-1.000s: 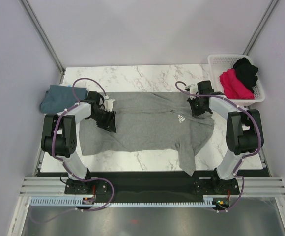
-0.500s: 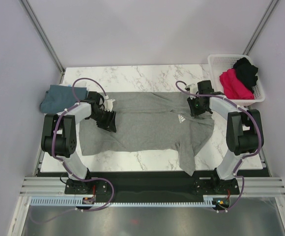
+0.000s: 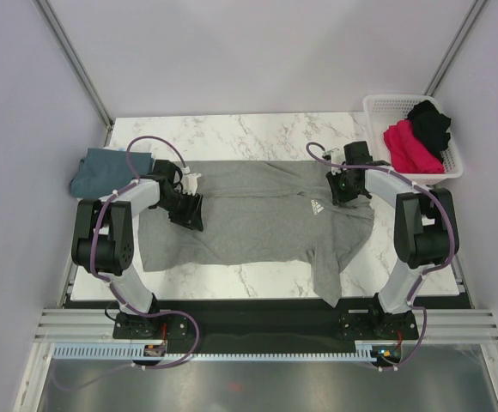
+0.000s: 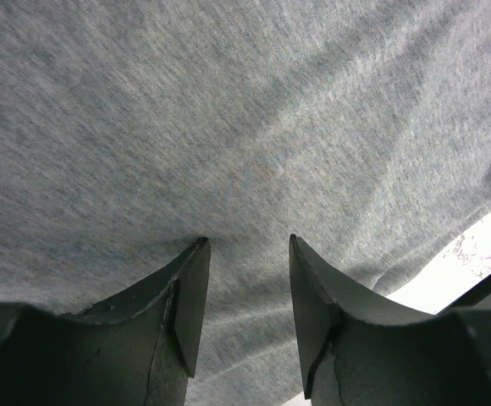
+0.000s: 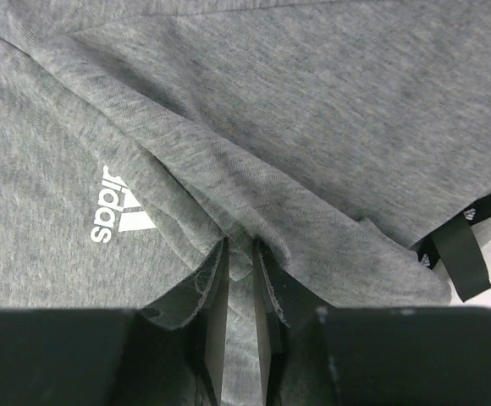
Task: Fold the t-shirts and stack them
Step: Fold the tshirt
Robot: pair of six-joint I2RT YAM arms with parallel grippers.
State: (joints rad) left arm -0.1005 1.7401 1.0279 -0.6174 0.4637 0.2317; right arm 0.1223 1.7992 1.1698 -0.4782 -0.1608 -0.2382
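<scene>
A heather grey t-shirt (image 3: 258, 215) with a small white chest logo (image 3: 316, 206) lies spread across the marble table, one part hanging towards the near edge. My left gripper (image 3: 191, 210) rests on its left part, jaws open, with only grey cloth (image 4: 245, 127) under and between the fingers (image 4: 247, 245). My right gripper (image 3: 342, 190) is at the shirt's right upper part, shut on a raised fold of grey cloth (image 5: 240, 245) beside the logo (image 5: 118, 211). A teal-blue shirt (image 3: 99, 170) lies folded at the far left.
A white basket (image 3: 371, 107) at the back right holds a magenta-pink shirt (image 3: 408, 144) and a black shirt (image 3: 429, 120). A black neck label (image 5: 461, 249) shows at the grey shirt's edge. Bare marble (image 3: 249, 133) lies behind the shirt.
My right gripper has stayed almost in place with the cloth. The left arm and the shirt look unchanged.
</scene>
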